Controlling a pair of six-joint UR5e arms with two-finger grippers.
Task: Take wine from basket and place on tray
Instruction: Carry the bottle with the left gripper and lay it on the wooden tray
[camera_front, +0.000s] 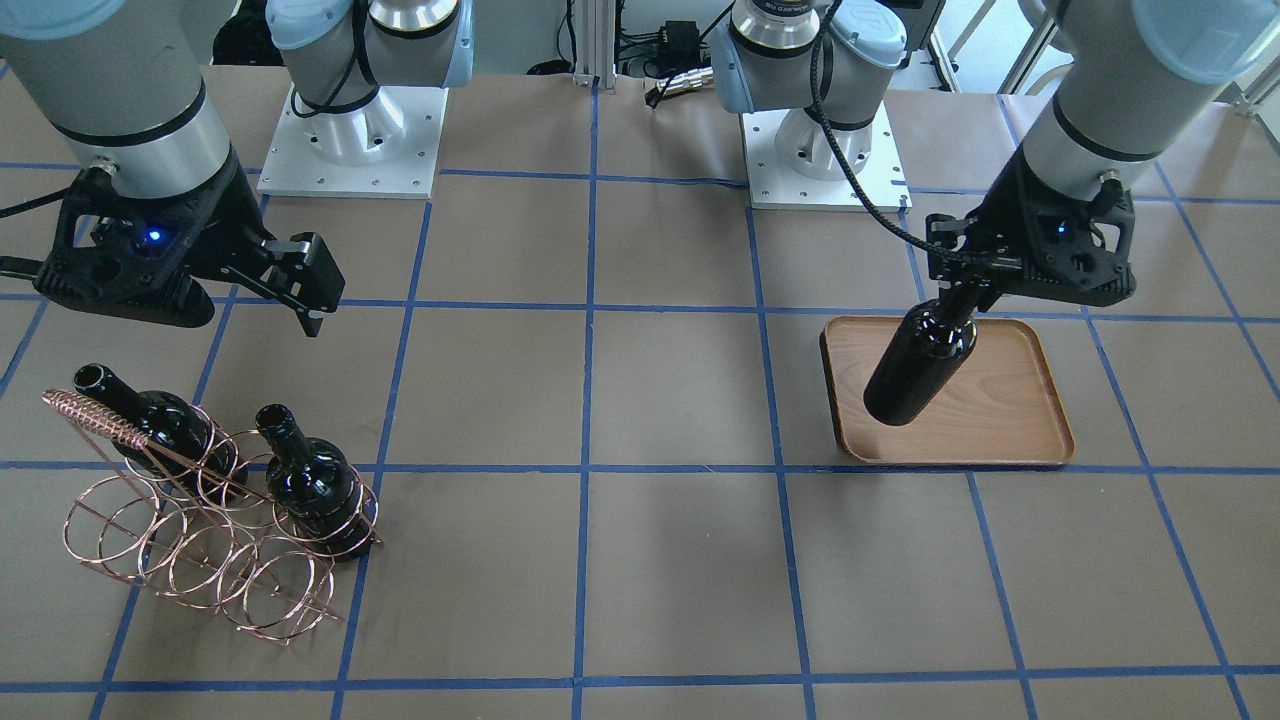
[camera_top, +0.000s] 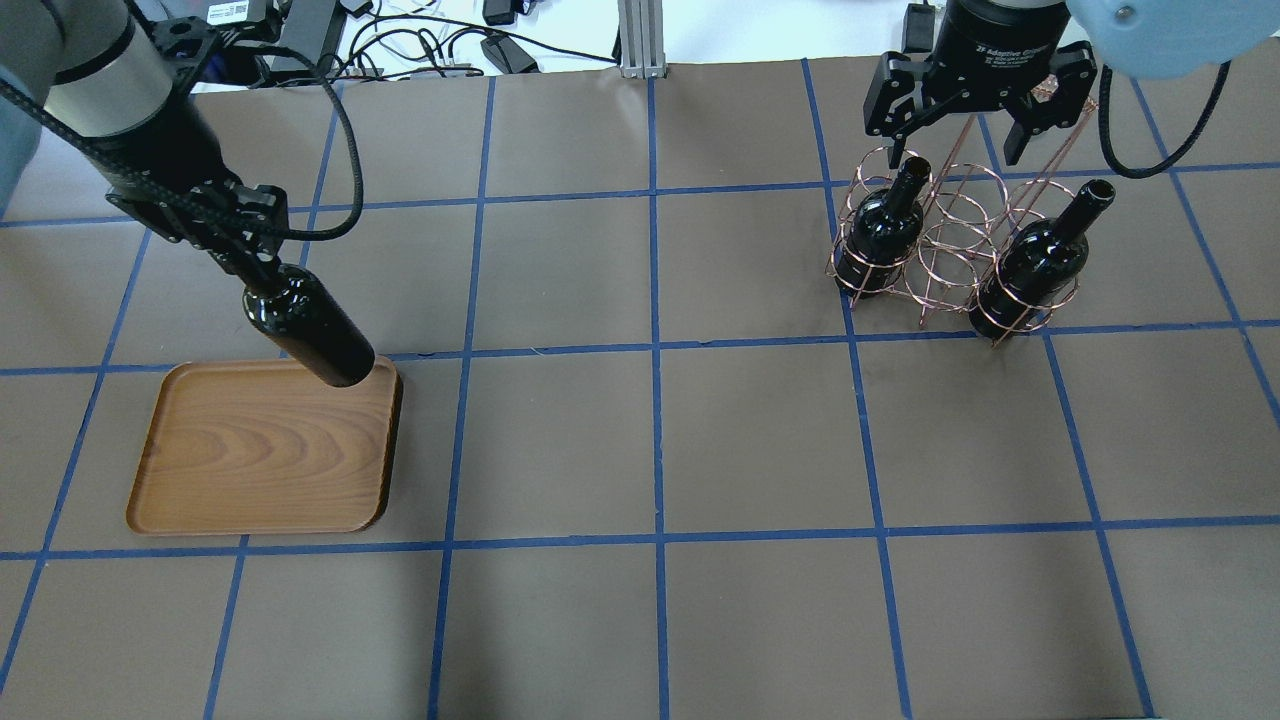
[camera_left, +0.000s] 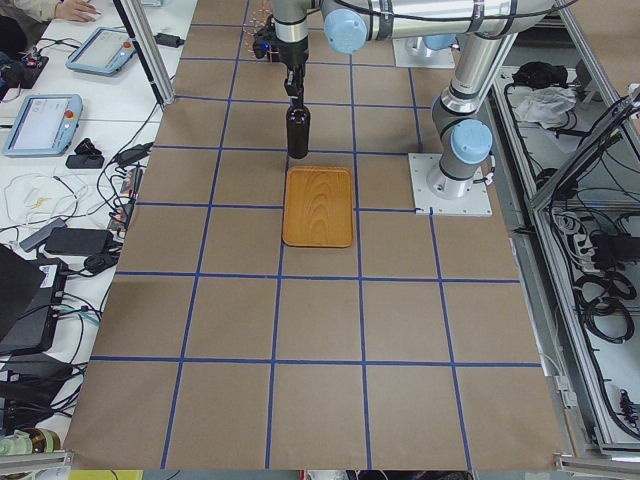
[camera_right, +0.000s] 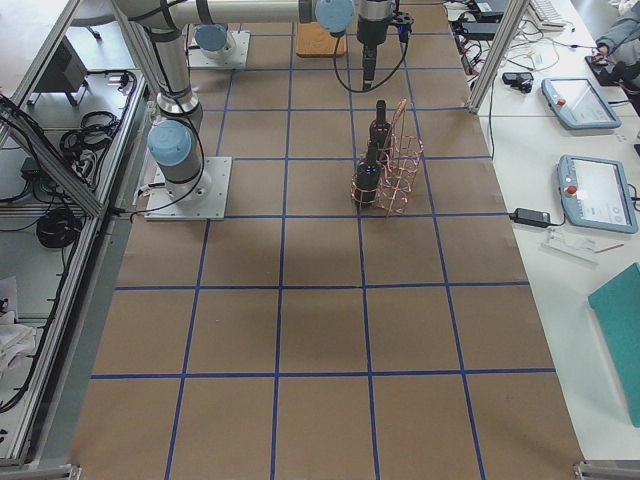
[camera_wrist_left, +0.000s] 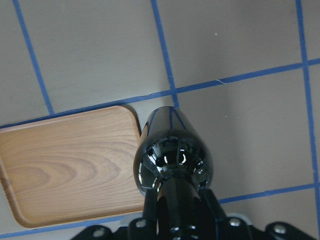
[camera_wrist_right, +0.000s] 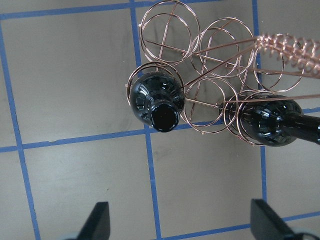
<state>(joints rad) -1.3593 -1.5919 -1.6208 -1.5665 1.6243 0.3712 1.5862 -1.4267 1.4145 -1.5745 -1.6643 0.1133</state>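
Observation:
My left gripper (camera_top: 250, 265) is shut on the neck of a black wine bottle (camera_top: 310, 325). The bottle hangs upright in the air over the inner side of the wooden tray (camera_top: 250, 450). In the left wrist view the bottle (camera_wrist_left: 172, 155) hangs by the tray's (camera_wrist_left: 65, 170) corner. The copper wire basket (camera_top: 950, 250) holds two more bottles, one (camera_top: 880, 235) at its inner end and one (camera_top: 1035, 265) at its outer end. My right gripper (camera_top: 955, 125) is open and empty above the basket, as the right wrist view (camera_wrist_right: 182, 225) shows.
The table is brown paper with a blue tape grid. The two arm bases (camera_front: 350, 140) (camera_front: 825, 150) stand on white plates at the robot's side. The basket's coiled handle (camera_front: 95, 418) sticks up beside a bottle.

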